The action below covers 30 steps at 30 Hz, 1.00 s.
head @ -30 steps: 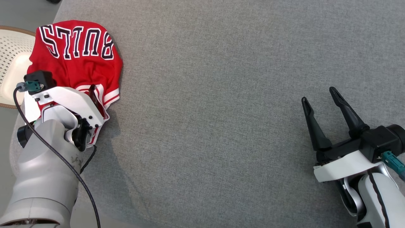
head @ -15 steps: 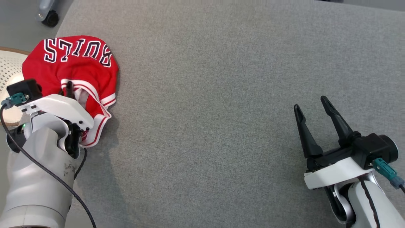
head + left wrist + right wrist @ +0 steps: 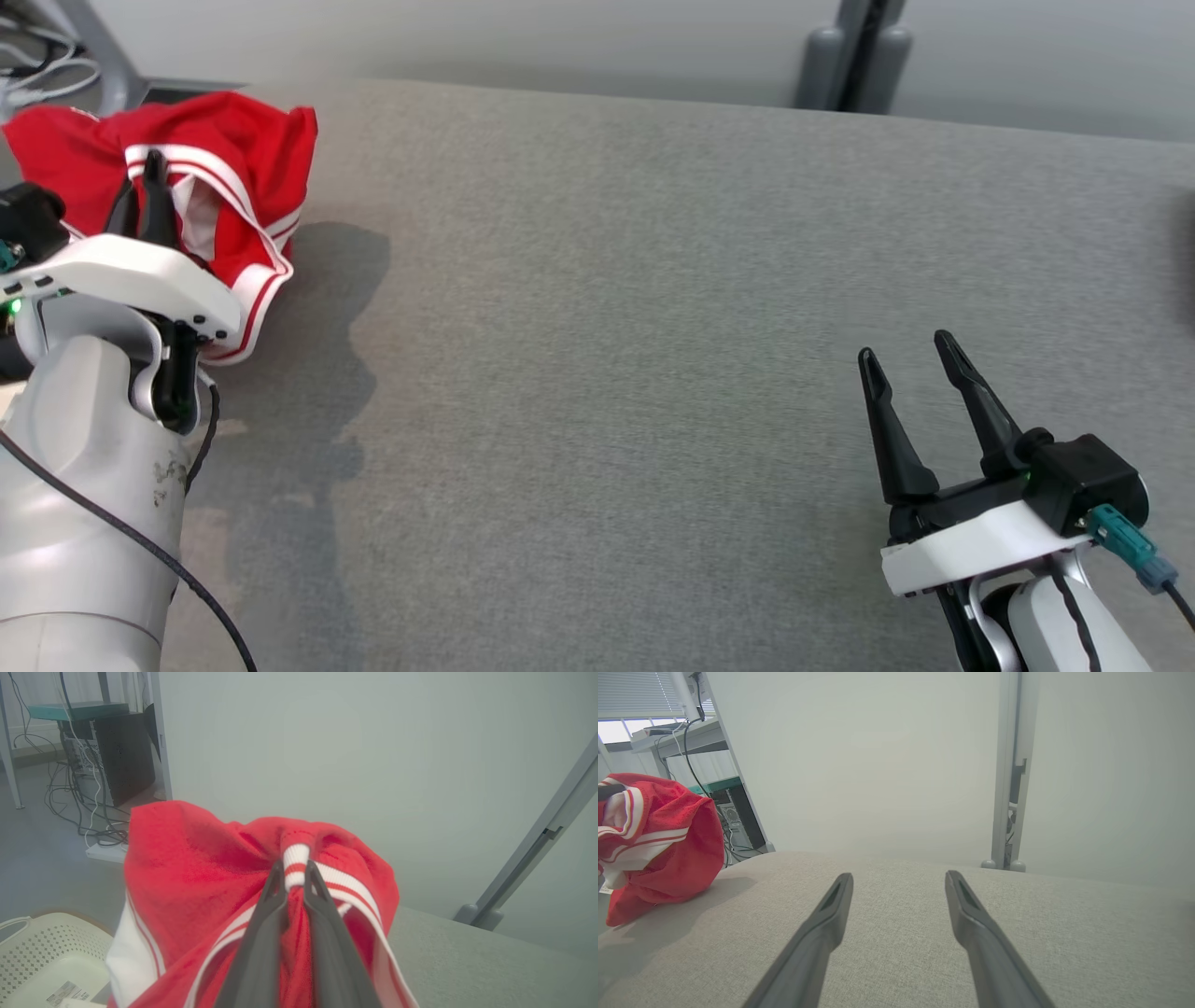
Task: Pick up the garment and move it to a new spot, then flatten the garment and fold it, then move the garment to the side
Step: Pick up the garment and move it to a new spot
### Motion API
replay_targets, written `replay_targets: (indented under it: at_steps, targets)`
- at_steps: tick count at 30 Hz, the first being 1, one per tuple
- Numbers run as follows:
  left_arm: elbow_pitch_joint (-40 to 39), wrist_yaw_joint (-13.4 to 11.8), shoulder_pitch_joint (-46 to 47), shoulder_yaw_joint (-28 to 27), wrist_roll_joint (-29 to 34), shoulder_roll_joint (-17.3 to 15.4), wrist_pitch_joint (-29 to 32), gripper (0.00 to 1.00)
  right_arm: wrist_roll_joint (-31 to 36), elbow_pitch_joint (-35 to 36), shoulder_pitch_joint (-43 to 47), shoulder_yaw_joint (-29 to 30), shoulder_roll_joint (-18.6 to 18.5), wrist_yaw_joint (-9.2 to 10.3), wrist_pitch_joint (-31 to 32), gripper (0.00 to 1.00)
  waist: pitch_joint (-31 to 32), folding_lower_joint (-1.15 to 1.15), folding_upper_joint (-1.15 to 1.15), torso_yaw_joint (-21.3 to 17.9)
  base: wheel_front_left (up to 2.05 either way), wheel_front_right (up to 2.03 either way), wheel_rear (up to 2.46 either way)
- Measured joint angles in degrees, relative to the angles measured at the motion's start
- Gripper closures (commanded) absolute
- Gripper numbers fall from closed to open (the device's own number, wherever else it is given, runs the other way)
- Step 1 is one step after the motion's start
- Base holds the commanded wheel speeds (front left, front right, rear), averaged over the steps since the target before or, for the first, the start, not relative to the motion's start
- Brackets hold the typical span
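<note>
Left claw (image 3: pixel 293 871) clamps the garment (image 3: pixel 187 858) at its striped trim; right claw (image 3: pixel 906 347) wide.

Garment (image 3: pixel 245 140) soft cloth; tabletop (image 3: pixel 607 327) matt woven fabric.

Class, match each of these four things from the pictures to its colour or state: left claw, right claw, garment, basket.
Column A
1. left claw
2. right claw
3. garment
4. basket

Column B
a. pale and perforated
b. open, holding nothing
c. red with white-striped trim
d. shut on fabric

Pairs: 1-d, 2-b, 3-c, 4-a
</note>
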<state>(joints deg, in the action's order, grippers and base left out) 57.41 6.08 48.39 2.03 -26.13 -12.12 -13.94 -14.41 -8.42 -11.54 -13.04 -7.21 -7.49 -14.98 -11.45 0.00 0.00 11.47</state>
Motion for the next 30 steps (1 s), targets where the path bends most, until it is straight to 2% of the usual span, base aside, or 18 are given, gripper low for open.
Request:
replay_targets:
  at_steps: [7, 18, 25, 30]
  targets:
    - [-10.6, -0.6, -2.3, 1.2, 0.4, -0.6, 4.9, 1.00, -0.2, 0.1, 1.5, 0.7, 1.3, 0.00, 0.0, 0.00, 2.9, 0.00, 0.00, -5.1, 0.00, 0.00, 0.00]
    - [-32.0, -3.2, -9.7, 4.5, 1.0, -1.2, 15.6, 1.00, -0.7, 0.6, 1.5, 0.4, 2.4, 0.00, 0.0, 0.00, 4.6, 0.00, 0.00, -15.1, 0.00, 0.00, 0.00]
    - [-44.0, -3.5, -14.0, 9.3, 2.1, 0.9, 20.1, 1.00, -1.2, 0.8, 1.1, 0.2, 3.4, 0.00, 0.0, 0.00, 4.1, 0.00, 0.00, -20.6, 0.00, 0.00, 0.00]
    - [-47.8, -2.0, -16.9, 13.8, 1.8, 3.2, 21.5, 1.00, -1.2, 1.2, 0.3, 0.5, 3.6, 0.00, 0.0, 0.00, 3.0, 0.00, 0.00, -23.2, 0.00, 0.00, 0.00]
